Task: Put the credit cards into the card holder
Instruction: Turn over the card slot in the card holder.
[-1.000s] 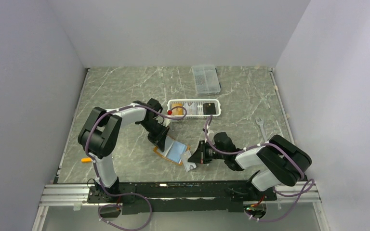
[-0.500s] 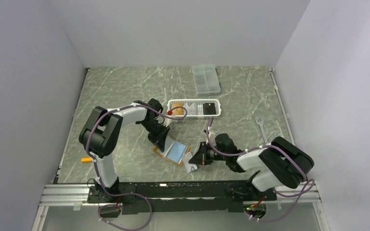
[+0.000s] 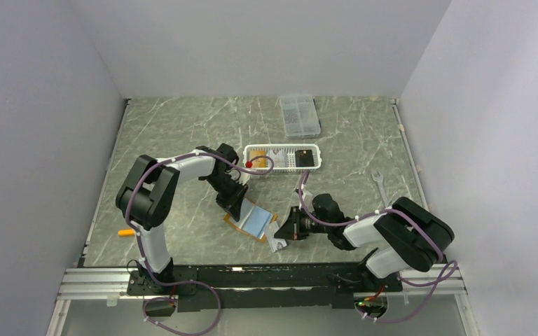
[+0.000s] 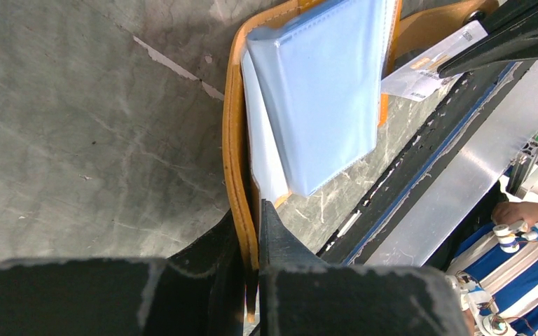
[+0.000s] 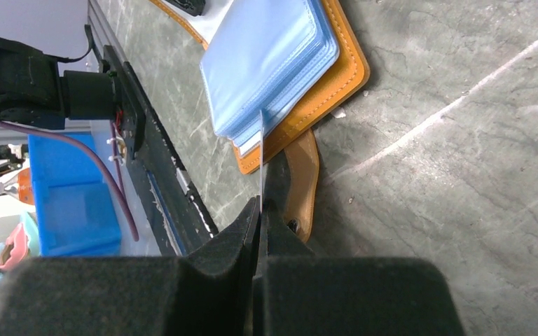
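Note:
The orange card holder [image 3: 252,221] lies open between the arms, with its light blue sleeves [image 4: 322,91] facing up. My left gripper [image 4: 253,234] is shut on the rim of its orange cover [image 4: 234,161] at the far-left side. My right gripper [image 5: 259,210] is shut on a thin pale credit card [image 5: 260,157], seen edge-on. The card's tip sits at the edge of the blue sleeves [image 5: 266,63], beside the snap tab [image 5: 301,185]. In the top view this card [image 3: 277,242] pokes out below the right gripper [image 3: 285,229]. An orange-gold card [image 3: 274,155] and a black card [image 3: 307,157] sit in the white basket [image 3: 282,148].
A clear compartment box [image 3: 299,115] lies at the back behind the basket. A small red object [image 3: 247,163] sits at the basket's left end. There is a wrench [image 3: 380,185] to the right and a small orange item [image 3: 125,232] at the left. The metal rail [image 3: 252,278] runs along the near edge.
My right arm has shifted slightly while keeping the card at the holder's near edge. The left gripper has held still on the cover.

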Robot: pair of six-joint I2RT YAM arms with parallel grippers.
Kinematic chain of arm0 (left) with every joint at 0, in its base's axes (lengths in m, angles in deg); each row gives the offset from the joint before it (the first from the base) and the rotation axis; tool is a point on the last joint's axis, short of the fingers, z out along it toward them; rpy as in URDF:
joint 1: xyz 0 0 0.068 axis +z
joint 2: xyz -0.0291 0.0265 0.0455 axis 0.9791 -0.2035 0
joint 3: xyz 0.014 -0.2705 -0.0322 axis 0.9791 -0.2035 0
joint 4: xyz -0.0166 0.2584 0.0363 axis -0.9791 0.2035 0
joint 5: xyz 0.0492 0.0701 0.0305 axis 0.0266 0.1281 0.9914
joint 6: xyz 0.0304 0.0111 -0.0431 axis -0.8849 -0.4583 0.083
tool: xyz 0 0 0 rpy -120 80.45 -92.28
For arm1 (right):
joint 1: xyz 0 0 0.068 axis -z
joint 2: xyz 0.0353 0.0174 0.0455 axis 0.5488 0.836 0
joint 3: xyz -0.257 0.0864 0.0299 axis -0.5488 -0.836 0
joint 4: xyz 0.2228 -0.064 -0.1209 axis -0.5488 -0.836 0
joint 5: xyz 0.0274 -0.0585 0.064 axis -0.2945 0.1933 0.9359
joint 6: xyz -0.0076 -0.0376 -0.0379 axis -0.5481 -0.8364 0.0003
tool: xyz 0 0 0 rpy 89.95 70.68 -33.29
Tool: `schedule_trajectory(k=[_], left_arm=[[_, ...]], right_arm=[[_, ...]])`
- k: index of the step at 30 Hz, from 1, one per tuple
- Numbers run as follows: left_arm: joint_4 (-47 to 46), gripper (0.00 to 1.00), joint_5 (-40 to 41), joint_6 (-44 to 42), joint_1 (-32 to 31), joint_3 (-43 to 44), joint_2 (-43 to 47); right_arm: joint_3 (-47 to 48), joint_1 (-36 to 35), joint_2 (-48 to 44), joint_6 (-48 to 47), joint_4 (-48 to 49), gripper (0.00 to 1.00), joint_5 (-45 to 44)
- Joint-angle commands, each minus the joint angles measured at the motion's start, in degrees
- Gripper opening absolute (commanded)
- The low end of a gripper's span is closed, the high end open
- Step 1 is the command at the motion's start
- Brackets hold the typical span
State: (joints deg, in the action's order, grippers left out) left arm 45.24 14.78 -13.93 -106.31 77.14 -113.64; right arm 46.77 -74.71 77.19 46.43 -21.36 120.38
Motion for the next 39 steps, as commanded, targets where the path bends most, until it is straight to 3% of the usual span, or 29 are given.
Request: schedule_trajectory(k=[1, 11, 22, 39], left_arm=[[0.84, 0.07, 0.04, -1.74, -0.77, 1.40, 0.20], [1.07, 0.07, 0.65, -1.73, -0.77, 1.45, 0.55], [1.25, 0.06, 0.68, -1.72, -0.72, 1.62, 0.47], [1.47, 0.05, 0.25, -1.76, -0.75, 1.71, 0.64]], right_arm=[[1.62, 0.17, 1.09, -1.91, 1.78, 0.00, -0.27], [1.92, 0.12, -0.67, -2.04, 1.72, 0.00, 1.02], [1.49, 0.57, -11.69, -5.88, -9.80, 0.00, 2.43], [3.12, 0.76, -3.14, -4.84, -3.39, 0.00, 3.84]])
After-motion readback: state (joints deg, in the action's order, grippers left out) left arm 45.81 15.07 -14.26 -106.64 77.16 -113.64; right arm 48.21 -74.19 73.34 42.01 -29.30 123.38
